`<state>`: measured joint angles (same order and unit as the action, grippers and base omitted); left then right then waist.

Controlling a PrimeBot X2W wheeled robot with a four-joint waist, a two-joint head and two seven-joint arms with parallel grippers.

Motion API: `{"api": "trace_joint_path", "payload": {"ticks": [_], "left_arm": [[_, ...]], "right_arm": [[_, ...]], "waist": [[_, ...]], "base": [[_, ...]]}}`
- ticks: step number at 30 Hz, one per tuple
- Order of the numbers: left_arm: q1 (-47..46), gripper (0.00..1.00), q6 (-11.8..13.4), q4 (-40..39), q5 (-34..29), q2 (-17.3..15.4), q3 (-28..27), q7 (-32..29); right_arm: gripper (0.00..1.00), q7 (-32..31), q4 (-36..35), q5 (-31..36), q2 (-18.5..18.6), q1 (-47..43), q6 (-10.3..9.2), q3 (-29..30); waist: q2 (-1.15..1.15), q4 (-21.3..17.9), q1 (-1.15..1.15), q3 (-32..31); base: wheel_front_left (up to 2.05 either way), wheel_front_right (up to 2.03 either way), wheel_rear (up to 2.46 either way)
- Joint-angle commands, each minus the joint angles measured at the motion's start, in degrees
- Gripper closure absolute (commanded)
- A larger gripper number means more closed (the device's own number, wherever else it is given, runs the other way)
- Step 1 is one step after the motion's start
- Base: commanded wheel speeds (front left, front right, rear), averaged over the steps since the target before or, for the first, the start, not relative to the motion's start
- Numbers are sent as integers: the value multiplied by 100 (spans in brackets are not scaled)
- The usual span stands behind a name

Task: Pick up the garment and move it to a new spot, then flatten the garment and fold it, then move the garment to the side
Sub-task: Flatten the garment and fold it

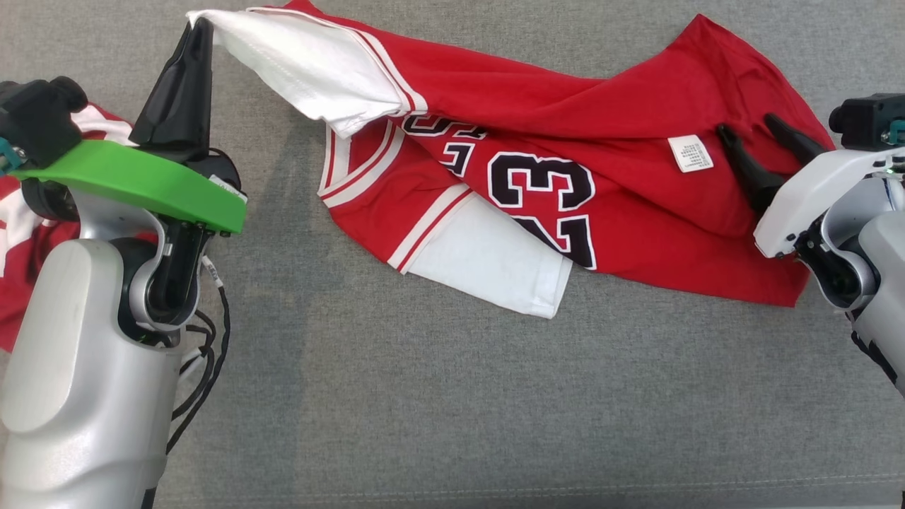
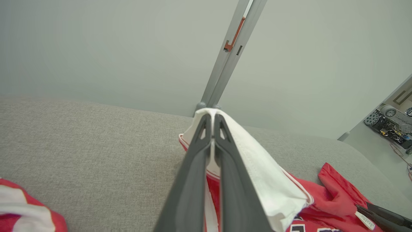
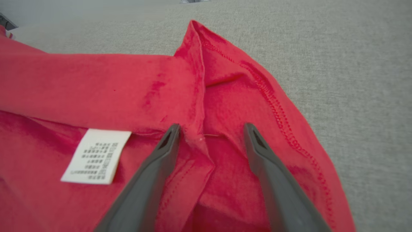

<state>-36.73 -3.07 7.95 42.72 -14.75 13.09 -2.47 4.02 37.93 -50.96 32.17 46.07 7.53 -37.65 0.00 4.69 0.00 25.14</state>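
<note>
A grey fabric surface (image 1: 424, 396) carries the red number-23 garment (image 1: 580, 113), which lies crumpled across its far half with the body twisted and one side folded over the print. A second red-and-white garment (image 2: 13, 190) sits well apart at the robot's left edge. From where I stand, the flattening step looks barely begun.

The left pincer (image 1: 200, 28) is clamped shut on the cuff of one white sleeve (image 1: 311, 63) and holds it lifted off the surface. The other sleeve lies flat near the middle. The right pincer (image 1: 746, 124) stands wide open with nothing held. Its fingertips are down on the red cloth at the opposite end, straddling a raised seam ridge just beside the white care label (image 1: 690, 153).

To do this well, the right pincer should probably close on that ridge and catch both layers. The two arms should then draw apart evenly — low and taut — so the twist rolls out rather than bunches.
</note>
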Motion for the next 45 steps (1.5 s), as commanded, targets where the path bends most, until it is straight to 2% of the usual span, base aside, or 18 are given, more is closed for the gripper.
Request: {"api": "trace_joint_path", "payload": {"ticks": [1, 2, 5, 6, 13, 18, 25, 28, 31, 38, 45], "left_arm": [[49, 100, -29, 25, 8, -26, -17, 33], [49, 100, -31, 32, 11, -21, -10, 41], [63, 100, -31, 67, 15, -8, 6, 67], [74, 100, -32, 78, 16, -9, 7, 75], [209, 100, -55, 67, 44, -104, -61, 186], [261, 100, -50, -25, 114, -195, -140, 183], [417, 100, -83, -419, 362, -177, -172, 23], [669, 100, -64, -603, 488, -194, -41, -230], [1027, 100, 18, -741, 491, -234, 1, -265], [2101, 100, 141, -1029, 636, -204, -70, -91], [2830, 100, 282, -1599, 845, -221, -233, 1]], "right_arm": [[0, -31, -10, 66, 0, -79, -8, -33], [0, -32, -2, 76, -11, -84, -7, -27], [69, -10, -24, 173, -10, -109, -8, -75], [100, 17, -38, 221, 5, -114, -8, -85], [100, 405, -294, 697, 75, -182, -8, 64], [100, 451, -588, 496, 61, -267, -8, 434], [100, 408, -959, 463, 403, -515, -8, 908], [100, 193, -1277, 381, 506, -874, -8, 932], [100, 241, -1504, 405, 552, -1331, -8, 1054], [100, 570, -2062, 527, 158, -2743, -8, 1246], [100, 674, -2679, 557, 46, -3660, -8, 1577]], "waist": [[0, 20, 0, 0], [0, 30, 0, -4], [0, 58, 0, -44], [0, 61, 0, -65], [0, -50, 0, -327], [0, -206, 0, -605], [0, -288, 0, -955], [0, -270, 0, -1024], [0, -245, 0, -1044], [0, -248, 0, -1073], [0, -302, 0, -1103]], "base": [[0, 0, 0], [0, 0, 0], [0, 0, 0], [0, 0, 0], [0, 0, 0], [0, 0, 0], [0, 0, 0], [0, 0, 0], [0, 0, 0], [0, 0, 0], [0, 0, 0]]}}
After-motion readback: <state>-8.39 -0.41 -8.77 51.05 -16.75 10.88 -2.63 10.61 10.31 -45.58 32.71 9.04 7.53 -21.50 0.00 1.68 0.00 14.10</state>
